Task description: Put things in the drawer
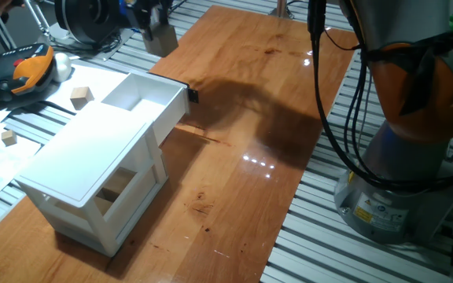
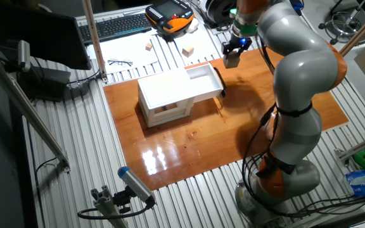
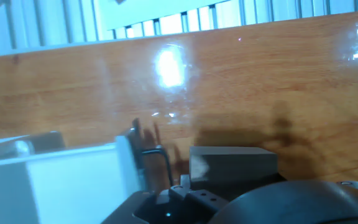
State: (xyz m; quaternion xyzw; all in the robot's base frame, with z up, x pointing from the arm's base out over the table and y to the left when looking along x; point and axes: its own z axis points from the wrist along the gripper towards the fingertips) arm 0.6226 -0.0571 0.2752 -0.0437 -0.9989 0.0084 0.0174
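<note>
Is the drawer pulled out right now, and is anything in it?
Open: the drawer juts from the cabinet. The visible interior looks empty; part stays hidden.

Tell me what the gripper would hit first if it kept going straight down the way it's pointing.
Probably the bare wooden tabletop, just beyond the open drawer's handle end. The gripper hangs close to that front edge, so depth is uncertain.

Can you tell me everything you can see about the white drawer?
The drawer is a deep white box that looks like painted wood or plastic. It is pulled out of the top of the white cabinet, so it is open. Inside it looks empty and white. A small black handle sticks out from its front. It stays level, held by the cabinet, above the brown wooden table. The robot's hand hangs above its front end, not touching it.
</note>
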